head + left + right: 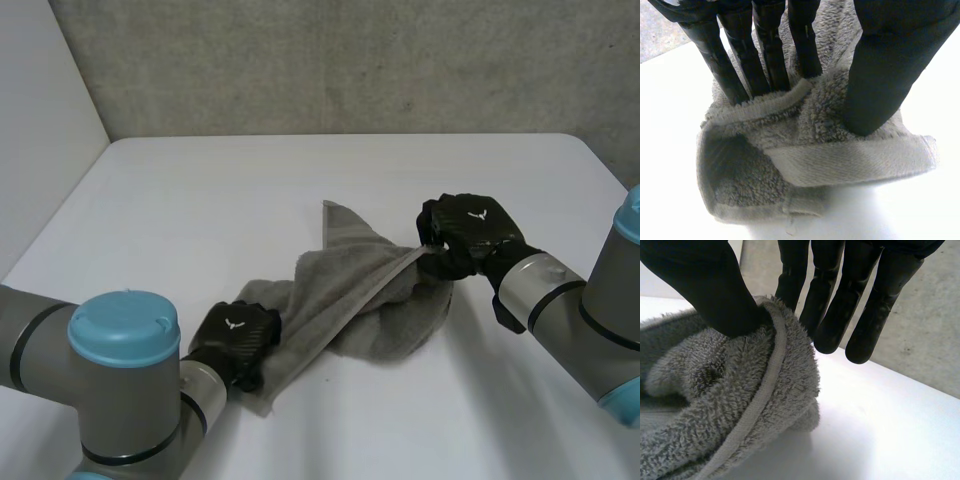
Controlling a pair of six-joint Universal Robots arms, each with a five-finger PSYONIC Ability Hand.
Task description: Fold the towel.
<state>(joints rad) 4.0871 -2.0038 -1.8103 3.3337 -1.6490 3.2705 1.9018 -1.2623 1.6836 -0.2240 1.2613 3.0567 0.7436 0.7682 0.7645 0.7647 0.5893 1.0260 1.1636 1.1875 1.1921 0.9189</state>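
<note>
A grey towel (352, 300) lies crumpled near the middle of the white tabletop (180, 190), stretched slantwise between the two hands. The left hand (236, 334) sits at the towel's near end, close to the robot. In the left wrist view its fingers (742, 60) stand on one side of a bunched fold and its thumb (882, 80) on the other, so it is pinching the cloth at a hemmed corner, which spreads out on the tabletop beyond the fingertips. The right hand (466, 236) is at the towel's far right edge, where a hem runs up from the left hand's end to its grasp and the cloth rises off the tabletop. In the right wrist view its thumb (707, 287) presses the hemmed edge against one finger (791, 275) behind the cloth, while the other fingers stretch straight and free past the towel. Below that hand the towel bulges in a loose heap, and one corner points away towards the grey wall (350, 60).
</note>
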